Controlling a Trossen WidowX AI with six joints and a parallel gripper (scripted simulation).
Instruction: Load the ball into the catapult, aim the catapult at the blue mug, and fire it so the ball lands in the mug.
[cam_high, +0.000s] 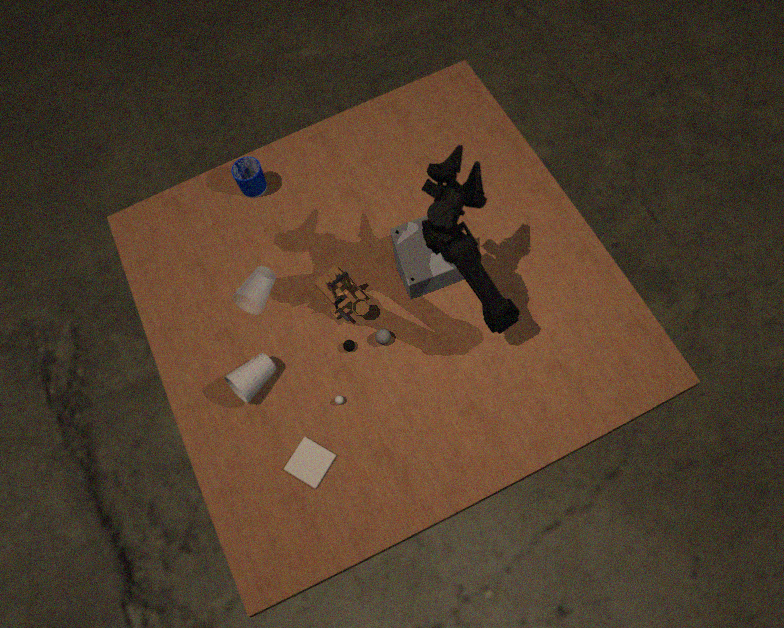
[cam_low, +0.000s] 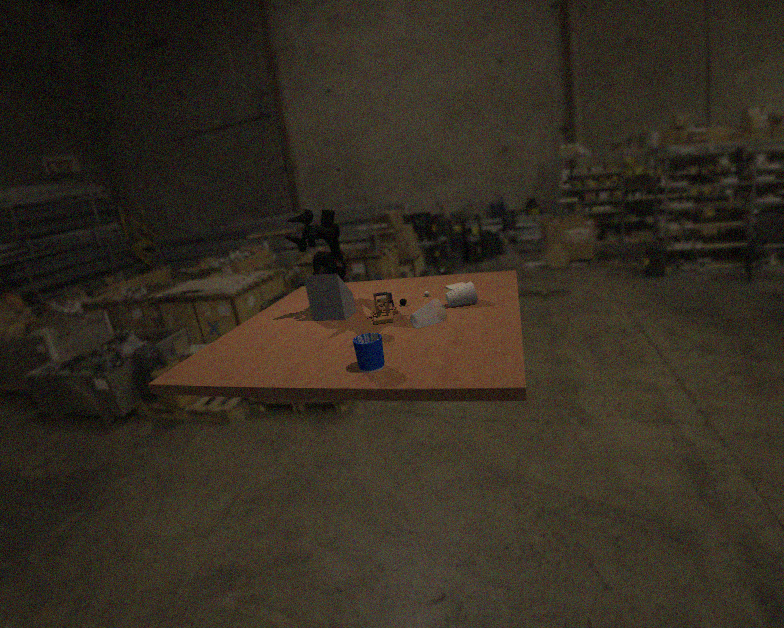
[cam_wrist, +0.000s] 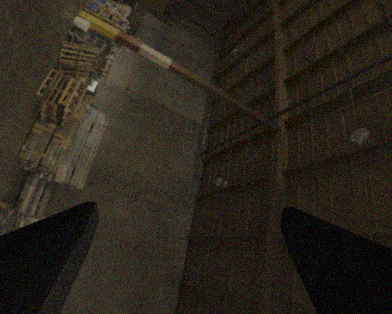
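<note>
My table (cam_high: 523, 405) (cam_low: 451, 366) fills much of the top view; in the wrist view it lies out of frame. Its surface is orange-brown, and around it spreads a dim, stained concrete floor (cam_high: 621, 549) (cam_low: 458, 510). The exterior view shows a warehouse wall (cam_low: 418, 98) and crowded shelves at right, blurred by darkness. My black arm (cam_high: 476, 274) (cam_low: 332, 245) hides part of the grey block (cam_high: 418, 255) (cam_low: 327, 297). My claw (cam_high: 472, 157) (cam_low: 291, 230) (cam_wrist: 191, 216) is spread wide, with nothing between its fingers, raised above the table; the wrist view cuts off both fingers. Two pale cups (cam_high: 256, 291) (cam_low: 428, 314) and (cam_high: 251, 377) (cam_low: 462, 294) lie on their sides. The blue mug (cam_high: 251, 179) (cam_low: 369, 353) stands upright near a table edge, well apart from my claw. A white square tile (cam_high: 310, 462) lies flat. The small wooden catapult (cam_high: 343, 294) (cam_low: 386, 307) sits between mug and balls, its fine parts hard to resolve. Beside it lie a grey ball (cam_high: 383, 336) and a black ball (cam_high: 349, 345) (cam_low: 403, 302); a smaller white ball (cam_high: 338, 399) (cam_low: 426, 293) lies farther off. All three are well apart from my claw; I cannot tell which is for loading.
</note>
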